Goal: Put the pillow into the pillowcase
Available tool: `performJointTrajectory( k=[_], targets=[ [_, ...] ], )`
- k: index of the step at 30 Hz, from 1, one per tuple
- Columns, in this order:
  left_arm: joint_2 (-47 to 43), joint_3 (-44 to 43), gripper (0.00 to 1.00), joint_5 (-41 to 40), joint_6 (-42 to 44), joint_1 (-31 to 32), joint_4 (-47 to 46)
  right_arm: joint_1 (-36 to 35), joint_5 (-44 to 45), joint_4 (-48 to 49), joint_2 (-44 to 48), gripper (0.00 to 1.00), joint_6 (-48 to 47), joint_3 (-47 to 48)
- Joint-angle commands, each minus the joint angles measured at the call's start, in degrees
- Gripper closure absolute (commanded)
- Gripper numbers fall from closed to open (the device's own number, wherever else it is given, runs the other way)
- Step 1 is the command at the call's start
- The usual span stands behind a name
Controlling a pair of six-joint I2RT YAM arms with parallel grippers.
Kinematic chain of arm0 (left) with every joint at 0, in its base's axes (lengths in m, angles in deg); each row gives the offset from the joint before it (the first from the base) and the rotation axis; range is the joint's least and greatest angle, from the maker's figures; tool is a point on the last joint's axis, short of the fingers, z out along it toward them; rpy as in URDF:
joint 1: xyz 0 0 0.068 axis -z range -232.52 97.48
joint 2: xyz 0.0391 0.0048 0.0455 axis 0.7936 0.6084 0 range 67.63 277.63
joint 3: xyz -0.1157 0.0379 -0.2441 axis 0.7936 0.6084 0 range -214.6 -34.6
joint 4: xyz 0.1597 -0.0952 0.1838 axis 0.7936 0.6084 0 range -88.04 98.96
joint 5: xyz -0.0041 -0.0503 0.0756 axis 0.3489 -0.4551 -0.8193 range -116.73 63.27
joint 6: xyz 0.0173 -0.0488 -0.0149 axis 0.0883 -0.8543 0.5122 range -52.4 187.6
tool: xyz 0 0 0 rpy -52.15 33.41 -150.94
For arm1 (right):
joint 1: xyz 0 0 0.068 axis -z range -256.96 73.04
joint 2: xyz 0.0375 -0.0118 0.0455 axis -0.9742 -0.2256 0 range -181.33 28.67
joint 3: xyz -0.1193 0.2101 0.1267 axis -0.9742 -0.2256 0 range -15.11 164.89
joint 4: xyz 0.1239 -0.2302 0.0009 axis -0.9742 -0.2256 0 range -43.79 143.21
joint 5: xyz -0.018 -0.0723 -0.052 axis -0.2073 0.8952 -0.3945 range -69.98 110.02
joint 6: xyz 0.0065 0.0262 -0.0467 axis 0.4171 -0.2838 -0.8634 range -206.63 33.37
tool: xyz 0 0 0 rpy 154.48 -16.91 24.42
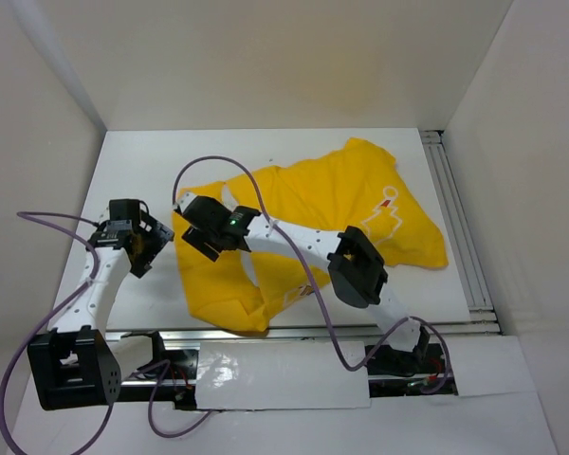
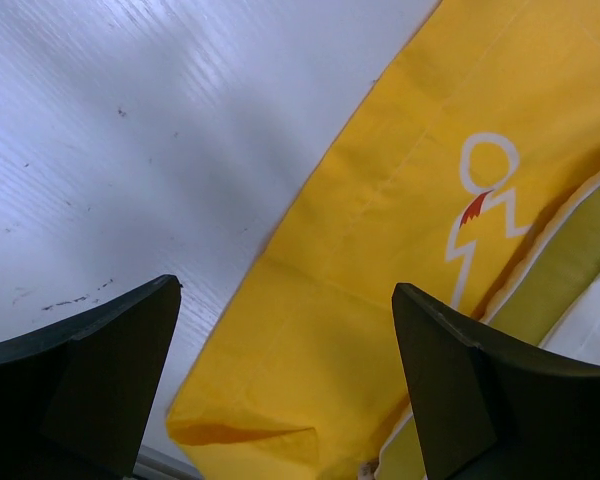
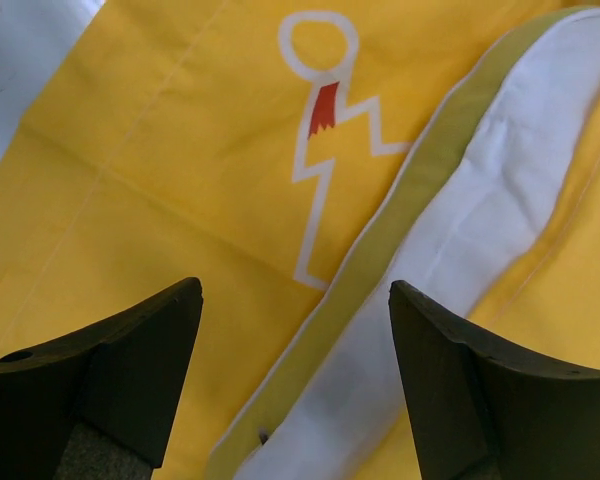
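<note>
Top external: one pillowcase (image 1: 341,199) lies spread on the white table (image 1: 142,171), from the near-left middle out to the far right, its bulk suggesting it is already filled; two arms reach over its left end, likely because the opening lies there; the left gripper (image 1: 144,248) hangs just left of the cloth, the right gripper (image 1: 211,232) over the cloth's left edge; neither carries anything; two purple cables (image 1: 266,204) trail from the wrists.

Left wrist: jaws spread wide with nothing between them, above the pillowcase's edge where it meets bare table; at the right margin a strip of the pillow (image 2: 592,315) shows white, bordered by its pale yellow seam, so it seems to sit inside with one edge exposed; one printed figure (image 2: 480,210), white outline with a red mark, is in view.

Right wrist: jaws also apart and empty, over yellow cloth; one pillow edge runs from far right to near middle, uncovered; I judge the gripper is poised there to draw the hem over that last strip; whether the cloth lies over or under the seam I cannot tell.
</note>
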Motion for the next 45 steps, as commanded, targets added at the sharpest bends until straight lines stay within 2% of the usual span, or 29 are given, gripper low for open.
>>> performJointTrajectory(
  k=[1, 6, 11, 14, 17, 18, 19, 20, 21, 23, 25, 26, 30, 34, 37, 41, 45],
  targets=[
    [-0.99, -1.04, 0.0, 0.85, -0.88, -0.07, 0.09, -0.36, 6.01, -4.05, -2.72, 0.17, -1.43, 5.74],
    [-0.99, -1.04, 0.0, 1.46, -0.25, -0.07, 0.09, 0.78, 16.31, -8.89, -5.73, 0.14, 3.04, 8.56],
    [-0.99, -0.51, 0.0, 2.17, 0.28, -0.07, -0.52, 2.63, 10.54, -8.9, -6.78, 0.12, 3.66, 4.7],
    [-0.99, -0.51, 0.0, 2.17, 0.28, -0.07, -0.52, 3.15, 11.83, -8.37, -8.01, 0.12, 4.98, 4.16],
    [-0.99, -0.51, 0.0, 3.92, 1.85, -0.07, -1.14, 3.77, 16.74, -10.9, -10.9, 0.28, 6.12, 6.18],
    [-0.99, -0.51, 0.0, 4.53, 2.38, -0.07, -2.44, 3.77, 19.63, -11.44, -11.53, 0.42, 6.12, 7.05],
    [-0.99, -0.51, 0.0, 6.63, 3.95, -0.07, -3.33, 3.77, 21.49, -11.45, -11.53, 0.66, 6.73, 7.67],
    [-0.99, -0.51, 0.0, 7.78, 4.75, -0.07, -4.12, 3.77, 23.33, -11.45, -12.23, 0.8, 6.74, 7.68],
    [-0.99, -0.51, 0.0, 8.66, 5.28, 0.45, -4.82, 3.77, 24.92, -12.32, -12.24, 0.99, 7.44, 8.46],
    [-0.99, -0.51, 0.0, 10.08, 6.78, 1.15, -6.15, 4.3, 26.16, -12.33, -12.24, 1.0, 8.15, 9.09],
    [-0.99, -0.51, 0.0, 10.77, 8.96, 3.0, -7.55, 4.3, 24.77, -9.89, -7.6, 1.0, 9.55, 9.09],
    [-0.99, -0.51, 0.0, 11.91, 9.59, 3.79, -8.77, 4.82, 23.63, -8.04, -5.06, 1.0, 10.25, 6.13],
    [0.84, -1.04, 0.01, 14.73, 12.66, 10.71, -13.09, 8.16, 10.57, 7.75, 14.59, 1.0, 9.46, -6.18],
    [3.31, -3.5, 0.14, 16.14, 15.12, 17.3, -15.81, 13.86, -3.68, 13.06, 25.7, 1.0, 11.92, -13.85],
    [5.06, -4.64, 0.16, 14.65, 13.81, 21.1, -18.35, 16.42, -8.27, 13.6, 29.93, 1.0, 12.63, -15.88],
    [7.61, -6.83, 0.2, 17.28, 13.2, 25.83, -21.96, 18.53, -14.33, 14.66, 32.49, 1.0, 13.68, -17.37],
    [9.99, -10.43, 0.2, 11.76, 12.67, 31.21, -23.28, 19.94, -16.37, 15.27, 33.64, 1.0, 14.99, -19.47]
  ],
)
